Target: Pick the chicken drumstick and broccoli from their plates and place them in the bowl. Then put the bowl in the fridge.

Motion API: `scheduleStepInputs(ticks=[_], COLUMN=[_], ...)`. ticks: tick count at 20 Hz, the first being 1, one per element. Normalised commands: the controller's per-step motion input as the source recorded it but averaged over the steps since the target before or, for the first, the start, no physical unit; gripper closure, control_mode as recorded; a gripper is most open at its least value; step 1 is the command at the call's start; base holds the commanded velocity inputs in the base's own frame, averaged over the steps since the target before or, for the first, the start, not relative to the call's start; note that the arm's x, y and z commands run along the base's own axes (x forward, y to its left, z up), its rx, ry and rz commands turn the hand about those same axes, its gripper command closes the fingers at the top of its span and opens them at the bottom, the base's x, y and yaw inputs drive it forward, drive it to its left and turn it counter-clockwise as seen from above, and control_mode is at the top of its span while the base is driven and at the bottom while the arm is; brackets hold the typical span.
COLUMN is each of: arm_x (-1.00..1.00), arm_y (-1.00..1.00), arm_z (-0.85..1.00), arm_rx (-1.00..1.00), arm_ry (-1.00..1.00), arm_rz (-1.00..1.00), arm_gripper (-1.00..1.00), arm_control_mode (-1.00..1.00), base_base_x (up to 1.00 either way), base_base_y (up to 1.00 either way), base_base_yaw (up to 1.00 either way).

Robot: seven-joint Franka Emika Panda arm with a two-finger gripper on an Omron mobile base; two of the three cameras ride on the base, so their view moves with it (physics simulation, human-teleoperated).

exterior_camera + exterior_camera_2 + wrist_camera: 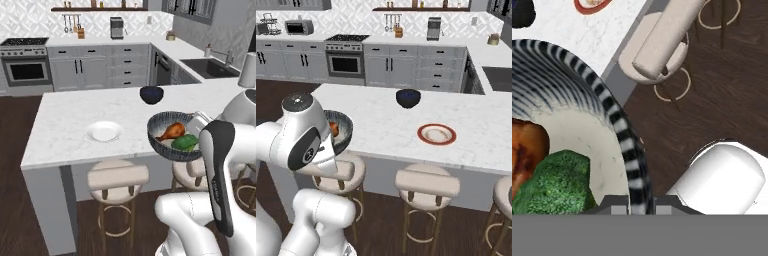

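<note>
Well, the pincer (641, 204) is clamped shut on the rim of the ribbed bowl (170, 131), holding it up off the counter's (65, 125) edge, above the stools (117, 176). Inside the bowl, right beside the fingers, lie the drumstick (171, 131) and the broccoli (184, 142), touching each other. Beyond the pincer on the counter sit the white plate (104, 131), the red-rimmed plate (436, 134) and, farther off, a small dark bowl (151, 94).
</note>
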Motion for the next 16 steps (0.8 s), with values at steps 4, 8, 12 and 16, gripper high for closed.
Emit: scheduleStepInputs(ticks=[4,8,12,16], arm_x=[0.0,0.0,0.0,0.0], arm_y=[0.0,0.0,0.0,0.0], arm_z=[0.0,0.0,0.0,0.0], arm_rx=[0.0,0.0,0.0,0.0], arm_ry=[0.0,0.0,0.0,0.0], arm_rz=[0.0,0.0,0.0,0.0], arm_gripper=[1.0,1.0,1.0,1.0], arm_control_mode=[1.0,1.0,1.0,1.0], base_base_x=[-0.03,0.0,0.0,0.0], base_base_y=[1.0,1.0,1.0,1.0], base_base_yaw=[0.0,0.01,0.03,0.02])
